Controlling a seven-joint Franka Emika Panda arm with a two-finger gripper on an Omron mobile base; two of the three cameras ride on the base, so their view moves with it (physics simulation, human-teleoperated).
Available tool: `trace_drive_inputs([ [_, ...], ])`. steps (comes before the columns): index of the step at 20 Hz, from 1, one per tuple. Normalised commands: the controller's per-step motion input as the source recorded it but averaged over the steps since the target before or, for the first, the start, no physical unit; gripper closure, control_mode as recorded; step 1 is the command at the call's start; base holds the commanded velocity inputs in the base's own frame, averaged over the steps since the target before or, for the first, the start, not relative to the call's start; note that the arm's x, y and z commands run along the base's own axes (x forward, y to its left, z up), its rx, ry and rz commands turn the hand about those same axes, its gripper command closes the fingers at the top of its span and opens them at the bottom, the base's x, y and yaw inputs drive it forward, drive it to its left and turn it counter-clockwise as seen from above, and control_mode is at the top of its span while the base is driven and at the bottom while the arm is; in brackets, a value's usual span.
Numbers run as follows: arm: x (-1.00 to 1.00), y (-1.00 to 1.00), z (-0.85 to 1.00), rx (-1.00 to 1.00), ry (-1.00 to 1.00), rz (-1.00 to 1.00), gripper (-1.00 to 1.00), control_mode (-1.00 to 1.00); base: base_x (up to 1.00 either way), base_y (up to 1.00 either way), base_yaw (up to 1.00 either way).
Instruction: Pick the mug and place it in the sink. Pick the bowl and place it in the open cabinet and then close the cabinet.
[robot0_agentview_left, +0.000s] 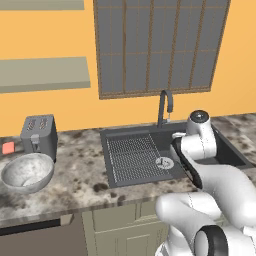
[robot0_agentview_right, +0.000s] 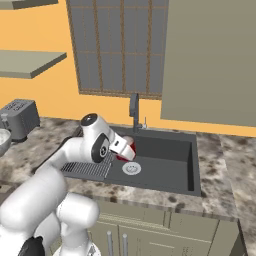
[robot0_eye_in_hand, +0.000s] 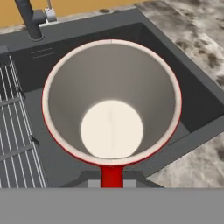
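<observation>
Red mug (robot0_eye_in_hand: 111, 105) clamped in my fingers (robot0_agentview_right: 126, 149), held over the dark sink (robot0_agentview_right: 165, 150) basin near the drain (robot0_agentview_right: 131, 168), mouth facing my hand camera. Marbled bowl (robot0_agentview_left: 27, 172) sits on the bench (robot0_agentview_left: 80, 175) beside the toaster (robot0_agentview_left: 39, 135).

The mug (robot0_eye_in_hand: 111, 105), pale inside, hangs open-mouthed over the sink (robot0_eye_in_hand: 192, 105) basin.

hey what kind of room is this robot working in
A kitchen, rendered rather than real. The signs: a dark sink with a curved faucet set in a speckled stone counter, a toaster beside a marbled bowl, and a wall cabinet.
</observation>
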Motion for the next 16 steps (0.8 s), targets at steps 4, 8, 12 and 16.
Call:
trace_drive_inputs([
  [4,0.21,-0.18,-0.11,0.03,0.0,0.01,1.0,-1.0,0.0,0.0,0.0],
  [8,0.28,-0.25,-0.18,0.05,0.02,0.02,1.0,-1.0,0.0,0.0,0.0],
  [12,0.3,-0.3,-0.23,0.06,0.04,0.02,1.0,-1.0,0.0,0.0,0.0],
  [16,0.31,-0.17,-0.26,0.0,0.02,0.0,1.0,-1.0,0.0,0.0,0.0],
])
